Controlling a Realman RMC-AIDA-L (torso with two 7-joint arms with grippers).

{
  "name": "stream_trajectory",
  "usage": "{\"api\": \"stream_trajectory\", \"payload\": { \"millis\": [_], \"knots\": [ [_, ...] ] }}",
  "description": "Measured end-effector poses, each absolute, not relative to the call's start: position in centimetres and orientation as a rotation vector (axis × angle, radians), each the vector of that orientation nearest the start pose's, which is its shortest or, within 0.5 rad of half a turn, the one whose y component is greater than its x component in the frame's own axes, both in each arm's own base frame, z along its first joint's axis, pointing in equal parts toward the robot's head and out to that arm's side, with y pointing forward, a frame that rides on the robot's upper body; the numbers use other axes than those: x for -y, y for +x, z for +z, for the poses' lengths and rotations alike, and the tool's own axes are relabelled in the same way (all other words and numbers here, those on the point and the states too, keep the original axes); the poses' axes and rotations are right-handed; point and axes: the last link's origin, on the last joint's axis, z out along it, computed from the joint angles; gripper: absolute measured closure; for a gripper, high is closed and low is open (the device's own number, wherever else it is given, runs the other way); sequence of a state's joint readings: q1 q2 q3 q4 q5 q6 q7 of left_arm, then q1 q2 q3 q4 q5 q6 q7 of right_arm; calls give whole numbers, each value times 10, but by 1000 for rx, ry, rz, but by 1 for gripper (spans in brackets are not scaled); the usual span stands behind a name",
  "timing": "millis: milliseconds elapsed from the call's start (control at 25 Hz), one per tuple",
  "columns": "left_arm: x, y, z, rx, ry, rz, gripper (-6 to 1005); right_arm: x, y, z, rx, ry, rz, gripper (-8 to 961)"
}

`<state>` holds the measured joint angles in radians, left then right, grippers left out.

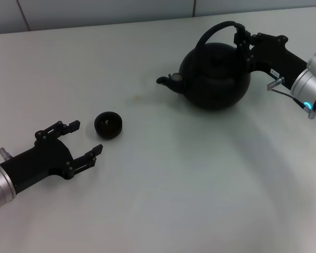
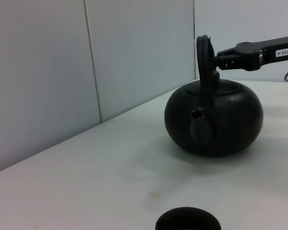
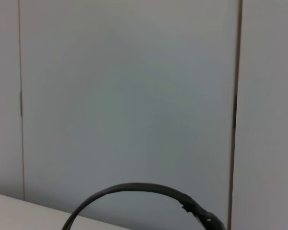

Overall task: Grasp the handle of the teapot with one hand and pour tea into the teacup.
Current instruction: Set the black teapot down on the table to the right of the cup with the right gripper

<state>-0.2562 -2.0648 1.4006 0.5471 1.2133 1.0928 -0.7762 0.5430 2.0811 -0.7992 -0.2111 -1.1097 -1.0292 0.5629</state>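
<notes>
Overhead, right gripper [image 1: 242,39] clamps handle [image 1: 213,30] — left gripper [image 1: 83,138] open; spout [image 2: 198,115] visible from left wrist.

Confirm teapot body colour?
Matte black all over: the teapot, with its spout and handle. Shows best in the left wrist view.

We see a plain white worktop [image 1: 163,200] filling nearly all of the head view, matte and evenly lit, with soft shadows and a faint brownish stain [image 1: 139,97] near its middle. The same small mark [image 2: 154,193] shows in the left wrist view. Behind the worktop's far edge stands a wall [image 2: 43,72] of pale grey panels, divided by thin vertical seams [image 2: 92,62]. In the right wrist view the panels [image 3: 129,91] fill the frame, one seam [image 3: 234,110] darker than the others.
</notes>
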Motion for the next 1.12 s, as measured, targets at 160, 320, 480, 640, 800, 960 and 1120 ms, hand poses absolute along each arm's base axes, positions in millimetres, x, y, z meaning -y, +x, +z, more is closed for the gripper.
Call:
{"api": "stream_trajectory", "payload": {
  "millis": [160,320,480,640,800,960,1120],
  "knots": [
    [-287,-308,-58,326,-2483,-535,233,-369,310,-16,-510,-1974,637,873],
    [-287,-308,-58,326,-2483,-536,233,-368,313,-18,-524,-1974,621,878],
    [-287,-308,-58,325,-2484,-537,233,-363,316,-22,-523,-1980,601,883],
    [-288,-307,-58,318,-2483,-539,233,-356,321,-24,-515,-1977,593,781],
    [-288,-307,-58,318,-2482,-540,233,-341,327,-19,-517,-1947,647,656],
    [-288,-307,-56,324,-2477,-543,233,-321,334,-7,-505,-1887,733,572],
    [-288,-307,-55,320,-2474,-544,233,-298,339,3,-479,-1856,803,487]
  ]
}}
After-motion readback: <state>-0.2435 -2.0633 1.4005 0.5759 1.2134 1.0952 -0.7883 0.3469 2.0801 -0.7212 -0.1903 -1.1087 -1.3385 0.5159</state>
